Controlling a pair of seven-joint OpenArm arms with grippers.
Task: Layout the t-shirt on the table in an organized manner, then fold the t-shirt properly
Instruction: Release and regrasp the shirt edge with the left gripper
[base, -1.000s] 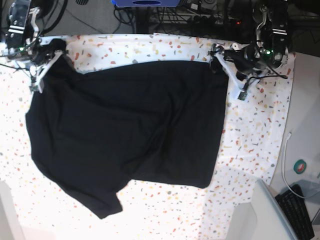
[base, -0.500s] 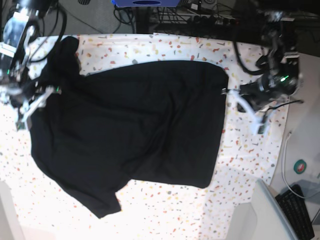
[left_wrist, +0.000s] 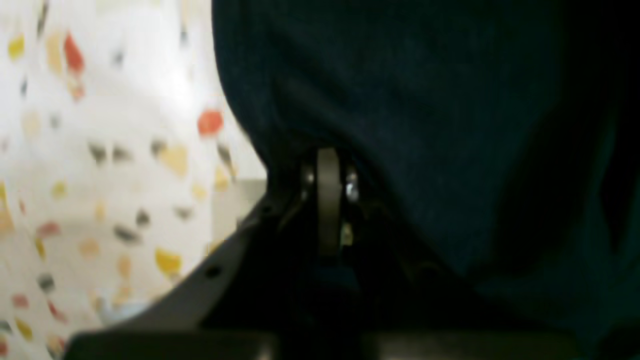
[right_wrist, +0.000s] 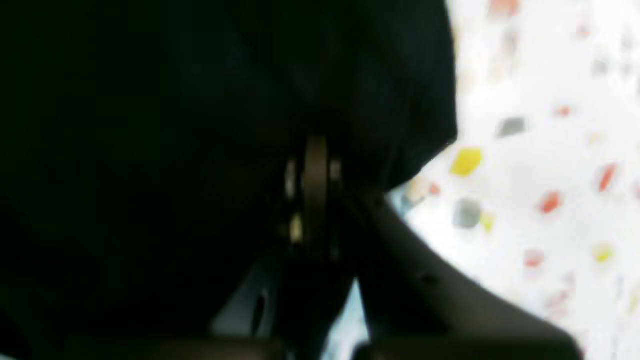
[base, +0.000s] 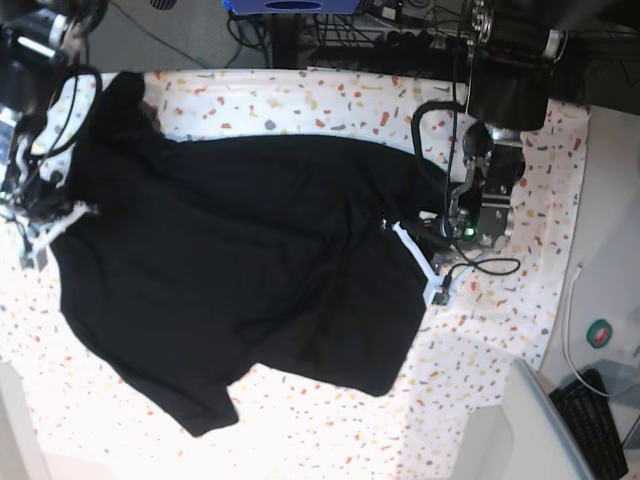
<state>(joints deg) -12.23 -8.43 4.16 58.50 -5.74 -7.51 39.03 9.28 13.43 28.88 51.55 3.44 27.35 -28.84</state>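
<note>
Both grippers, left (left_wrist: 327, 200) and right (right_wrist: 315, 200), clench opposite sides of the black t-shirt (base: 240, 240), spread across the speckled table (base: 320, 430); matched, gentle outward tension should smooth its creases.

Left gripper (base: 412, 240) now on the shirt's (base: 240, 240) edge (it was off to the side), that edge drawn inward, lower corner shifted inward too

Your two segmented black robot arms (base: 495, 130) (base: 40, 110) run off the base view's top edge; in both wrist views your jaws blur into the soft black t-shirt (left_wrist: 450, 125).
</note>
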